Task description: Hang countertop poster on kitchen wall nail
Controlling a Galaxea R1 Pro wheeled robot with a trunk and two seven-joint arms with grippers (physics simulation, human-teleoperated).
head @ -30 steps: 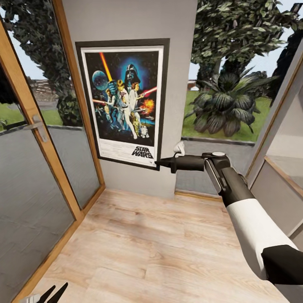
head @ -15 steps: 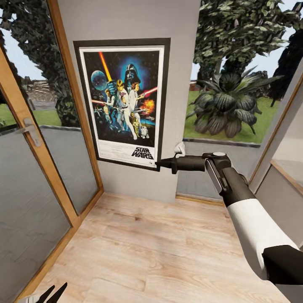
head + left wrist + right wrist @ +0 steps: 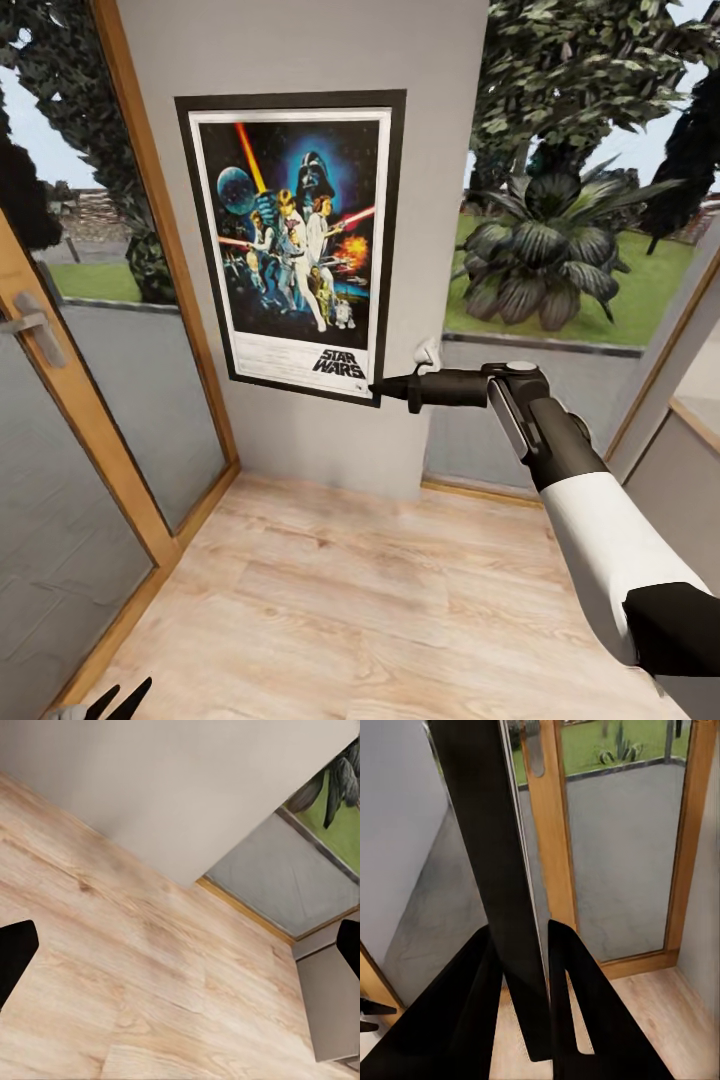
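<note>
At the far left of the head view stands a wood-framed glass door with a grey lever handle, and low beside it the tips of the left gripper poke up over the light wooden floor. Those two dark tips stand apart, and in the left wrist view the fingers sit at opposite edges with only floor and the foot of the grey wall between them, so the jaws are wide and hold nothing.

Next comes the grey wall, and held in front of it the poster, upright, its black frame and white border around the colourful artwork, the "STAR WARS" logo near the lower edge. The poster lies almost wholly up and to the left of the right gripper; only its lower right corner reaches the jaws.

That corner sits between the right gripper's fingertips. The right wrist view shows it edge-on: the poster's thin dark frame runs as a long black strip away from the camera, its near end pinched between the two black fingers, which press on either side of it. The jaws are narrow, closed on the frame.

Further right, the arm stretches back from the gripper, black then white. Behind it a window shows a broad-leaved plant and grass outside.
</note>
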